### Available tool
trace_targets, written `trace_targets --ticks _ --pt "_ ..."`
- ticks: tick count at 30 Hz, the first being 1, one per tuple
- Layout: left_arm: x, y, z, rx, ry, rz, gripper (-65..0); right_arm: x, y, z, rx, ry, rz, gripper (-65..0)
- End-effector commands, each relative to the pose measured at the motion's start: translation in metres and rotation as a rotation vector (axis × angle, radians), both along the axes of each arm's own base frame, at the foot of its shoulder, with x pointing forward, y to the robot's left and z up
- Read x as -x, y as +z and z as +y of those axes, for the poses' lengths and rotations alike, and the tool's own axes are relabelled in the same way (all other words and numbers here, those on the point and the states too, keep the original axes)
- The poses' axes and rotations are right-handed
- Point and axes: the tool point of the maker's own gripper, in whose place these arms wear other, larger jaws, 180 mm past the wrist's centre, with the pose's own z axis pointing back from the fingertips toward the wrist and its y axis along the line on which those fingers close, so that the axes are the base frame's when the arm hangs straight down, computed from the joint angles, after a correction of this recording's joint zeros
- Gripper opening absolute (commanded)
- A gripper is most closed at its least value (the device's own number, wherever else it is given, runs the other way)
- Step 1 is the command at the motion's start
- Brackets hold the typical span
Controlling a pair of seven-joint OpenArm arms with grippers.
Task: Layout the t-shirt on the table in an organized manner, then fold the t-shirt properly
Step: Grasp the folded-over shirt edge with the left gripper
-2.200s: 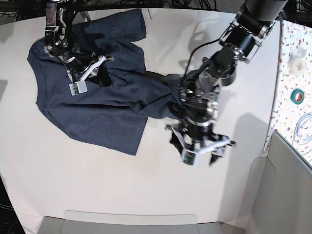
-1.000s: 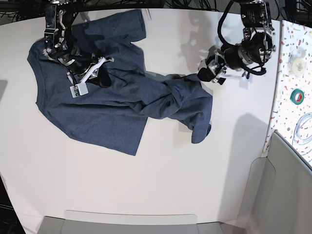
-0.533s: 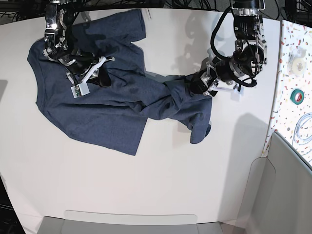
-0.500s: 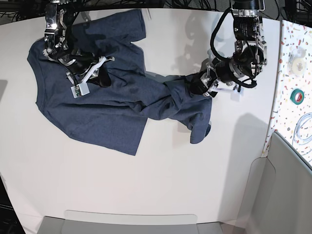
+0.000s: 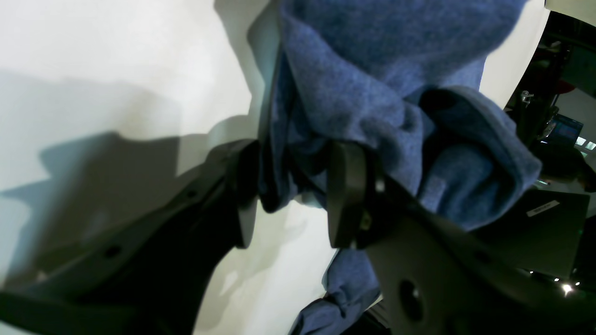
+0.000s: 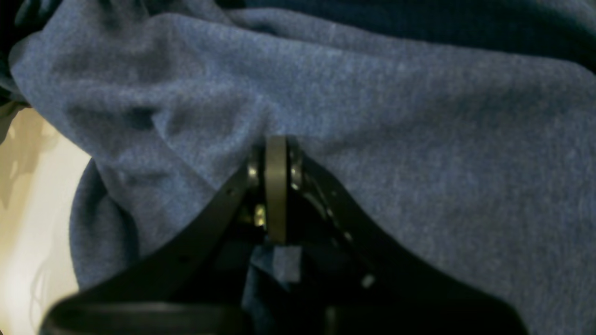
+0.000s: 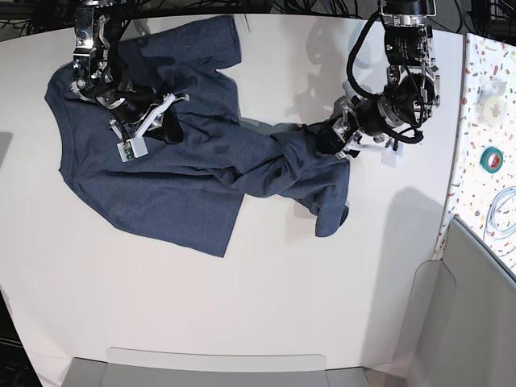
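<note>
my left gripper (image 5: 291, 195) has narrowed around the dark navy heathered cloth t-shirt (image 7: 161, 173) edge, gap remaining | right gripper (image 6: 275, 186) stays clamped on it | white matte table (image 7: 266, 290) unchanged

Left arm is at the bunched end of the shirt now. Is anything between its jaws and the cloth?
Nothing visible. In the left wrist view the left gripper has its jaws astride a fold of the t-shirt, cloth already between them, with more of the t-shirt and bare table around.
</note>
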Motion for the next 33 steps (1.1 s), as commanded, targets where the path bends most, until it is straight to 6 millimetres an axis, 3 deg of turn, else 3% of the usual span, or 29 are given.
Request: trace_targets --ticks 1,9,21,24,33 --pt "0.02 -0.015 0.013 -0.069 0.004 0.077 -41.2 0.044 -0.043 -0.038 0.219 -0.005 0.249 -65.0" --pt "0.025 0.0 0.009 -0.079 -0.014 0.032 -41.2 0.044 -0.044 -0.039 0.22 -0.005 0.25 -65.0" --pt "0.025 -0.002 0.004 -0.069 -0.02 0.036 -44.6 0.044 -0.044 -0.039 0.22 -0.005 0.25 -65.0" --pt "0.016 0.002 0.004 -0.069 -0.018 0.017 -44.6 0.044 -0.044 -0.039 0.22 -0.005 0.25 -65.0" --pt "0.016 -0.008 0.006 -0.064 -0.009 0.05 -46.5 0.044 -0.044 -0.039 0.22 -0.005 0.25 -65.0"
